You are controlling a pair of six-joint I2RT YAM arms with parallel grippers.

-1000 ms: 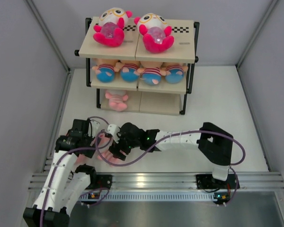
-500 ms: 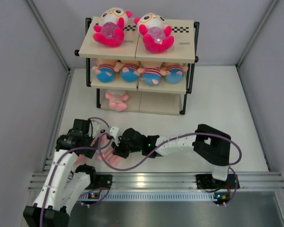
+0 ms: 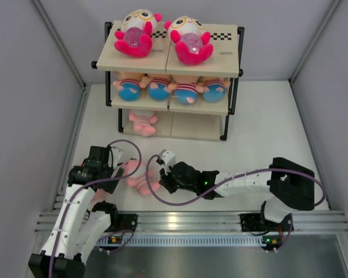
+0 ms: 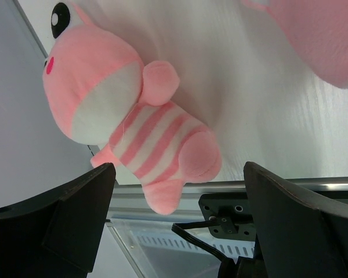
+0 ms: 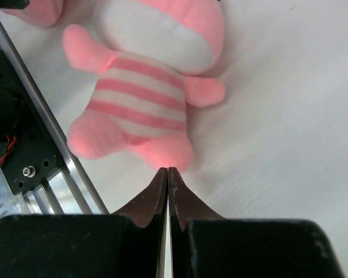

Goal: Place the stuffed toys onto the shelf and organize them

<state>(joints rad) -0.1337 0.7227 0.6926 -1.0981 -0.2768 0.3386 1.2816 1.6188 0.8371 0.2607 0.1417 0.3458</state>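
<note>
At the near edge, the left tool gaped wide apart near a pink striped toy lying on the white worktop, the right tool was pinched together at its foot, and the far shelf held toys on all three tiers.

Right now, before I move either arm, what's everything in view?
Shelf: one, beige boards and black frame, far end of table.
White-and-magenta toys: two, top tier.
Peach toys: apparently four, blue bottoms, middle tier.
Shelved pink toy: one, striped, bottom tier left.
Loose pink toys: two, striped, on table near arms.
Table: one, white.
Left tool: black, open, empty, facing a loose toy.
Right tool: black, shut, empty, tips by a toy's foot.
</note>
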